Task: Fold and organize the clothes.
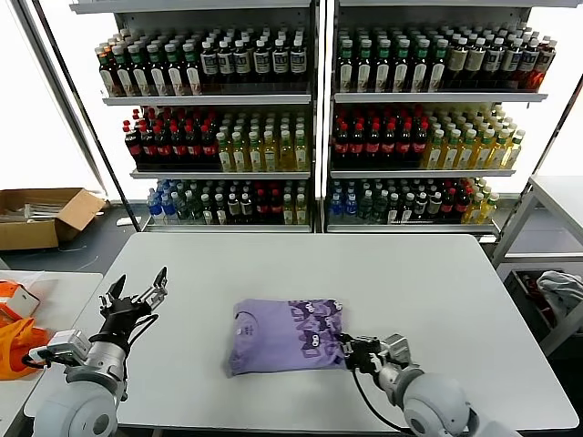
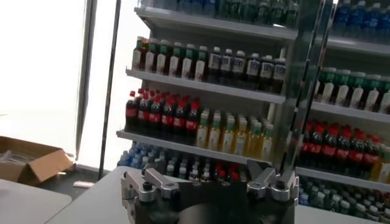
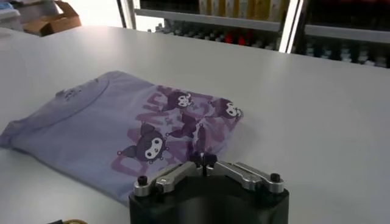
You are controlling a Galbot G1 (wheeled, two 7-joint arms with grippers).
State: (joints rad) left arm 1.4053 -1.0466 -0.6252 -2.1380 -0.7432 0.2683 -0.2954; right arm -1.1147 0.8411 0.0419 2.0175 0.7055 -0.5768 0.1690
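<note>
Seeing right pincer (image 1: 347, 350) pinched on folded T-shirt (image 1: 285, 336) near-right edge, on table (image 1: 410, 282); my left pincer (image 1: 137, 296) wide open, empty, far left.

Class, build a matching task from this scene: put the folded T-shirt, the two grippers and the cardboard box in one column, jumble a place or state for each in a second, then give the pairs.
Column 1
1. lavender T-shirt
2. left gripper
3. right gripper
4. cardboard box

Column 2
A. on the floor, far left
B. shut on the shirt's right edge
C. open, raised above the table's left part
D. folded, lying on the white table

Pairs: 1-D, 2-C, 3-B, 4-A
</note>
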